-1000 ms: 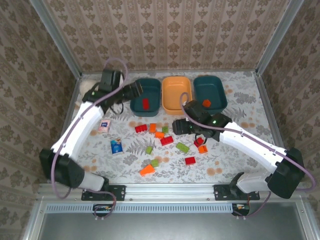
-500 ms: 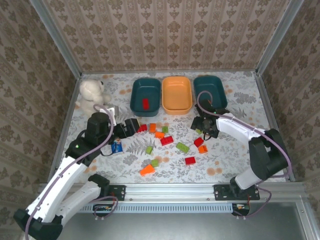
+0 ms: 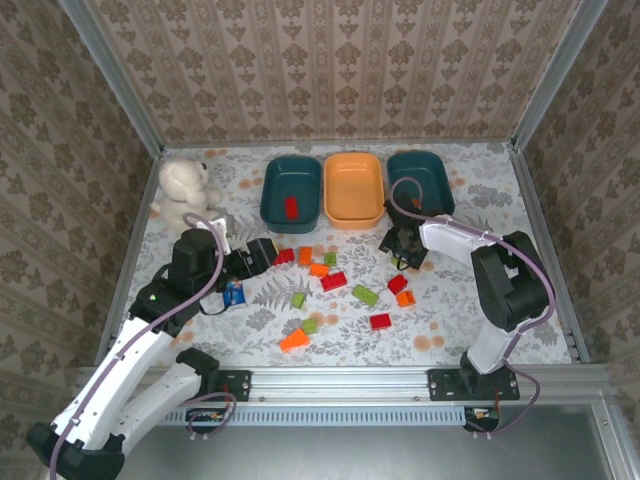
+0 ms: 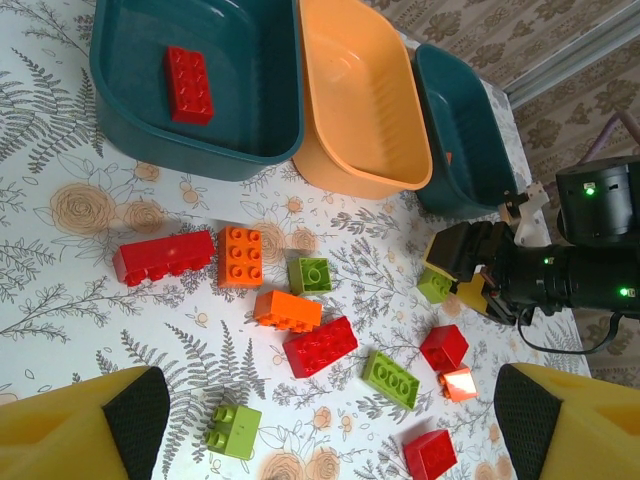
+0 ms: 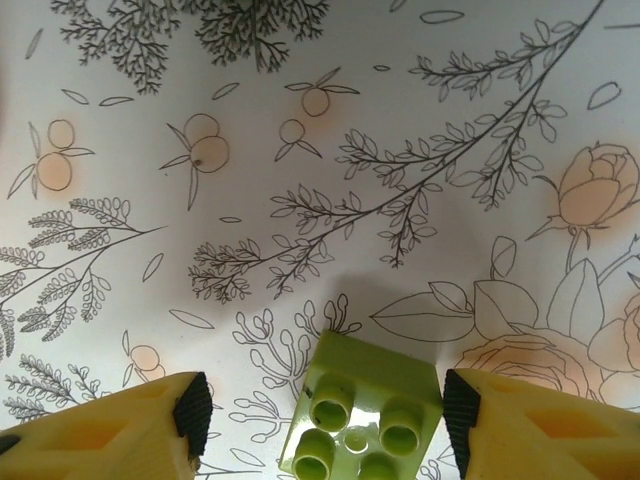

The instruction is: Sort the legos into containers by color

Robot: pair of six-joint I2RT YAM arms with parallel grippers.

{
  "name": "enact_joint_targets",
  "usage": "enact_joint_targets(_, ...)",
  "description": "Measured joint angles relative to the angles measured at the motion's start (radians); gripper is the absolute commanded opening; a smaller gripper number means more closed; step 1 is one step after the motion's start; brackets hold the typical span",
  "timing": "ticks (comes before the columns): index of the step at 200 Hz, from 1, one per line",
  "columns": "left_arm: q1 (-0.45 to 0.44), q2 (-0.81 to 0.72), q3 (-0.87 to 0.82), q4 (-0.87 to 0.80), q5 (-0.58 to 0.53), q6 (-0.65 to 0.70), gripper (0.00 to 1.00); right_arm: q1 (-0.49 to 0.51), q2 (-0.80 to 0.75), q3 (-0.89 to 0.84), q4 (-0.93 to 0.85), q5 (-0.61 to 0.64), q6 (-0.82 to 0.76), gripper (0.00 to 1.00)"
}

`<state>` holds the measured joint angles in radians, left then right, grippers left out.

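Lego sort: one red and one orange brick in the tubs, the rest loose on the table

The right jaws are down at the table (image 3: 470, 310) in front of the right teal tub (image 3: 420, 180). They're open around a light green brick (image 5: 365, 415): one pad (image 5: 462, 410) is just beside it and the other pad (image 5: 192, 412) is clearly apart, so nothing is gripped. The left jaws are spread wide and empty, hanging just left of the long red brick (image 3: 283, 257). The binned red brick (image 4: 189, 83) lies in the left teal tub (image 3: 291, 180), with the orange tub (image 3: 354, 187) between the two teal ones. The loose legos (image 3: 333, 281), red, orange and green, are scattered in front of the tubs. There's a teddy bear (image 3: 183, 185) in the far-left corner and a blue-and-white carton (image 3: 233, 292) by the left arm.
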<state>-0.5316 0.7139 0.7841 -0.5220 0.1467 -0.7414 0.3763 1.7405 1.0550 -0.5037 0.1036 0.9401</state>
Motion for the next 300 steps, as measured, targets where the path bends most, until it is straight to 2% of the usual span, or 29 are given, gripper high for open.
enact_joint_targets(49, 0.000, 0.028, 0.000, 0.015, 0.004, 0.000, 0.87, 0.013, 0.008, -0.001, -0.001, -0.002, 0.053, 0.56)
enact_joint_targets(102, -0.005, 0.047, 0.000, 0.039, 0.011, 0.000, 0.87, 0.022, 0.046, 0.020, -0.042, 0.002, 0.068, 0.56)
enact_joint_targets(152, -0.006, 0.046, 0.000, 0.046, 0.014, 0.000, 0.86, 0.034, 0.055, 0.035, -0.076, 0.021, 0.086, 0.31)
enact_joint_targets(166, -0.006, 0.046, 0.000, 0.048, 0.014, 0.000, 0.86, 0.037, 0.055, 0.040, -0.080, 0.024, 0.079, 0.28)
enact_joint_targets(197, -0.007, 0.047, 0.001, 0.052, 0.014, 0.000, 0.86, 0.066, 0.038, 0.072, -0.137, 0.069, 0.039, 0.28)
enact_joint_targets(230, -0.012, 0.094, 0.034, 0.050, 0.007, -0.008, 0.85, 0.151, -0.050, 0.214, -0.183, 0.130, -0.080, 0.28)
enact_joint_targets(252, -0.012, 0.174, 0.099, 0.052, -0.011, -0.018, 0.85, 0.175, -0.039, 0.366, -0.179, 0.129, -0.158, 0.28)
enact_joint_targets(273, -0.011, 0.256, 0.162, 0.054, -0.023, -0.020, 0.85, 0.166, 0.052, 0.529, -0.177, 0.124, -0.220, 0.29)
enact_joint_targets(300, -0.011, 0.344, 0.220, 0.056, -0.032, -0.020, 0.84, 0.145, 0.248, 0.732, -0.181, 0.097, -0.270, 0.29)
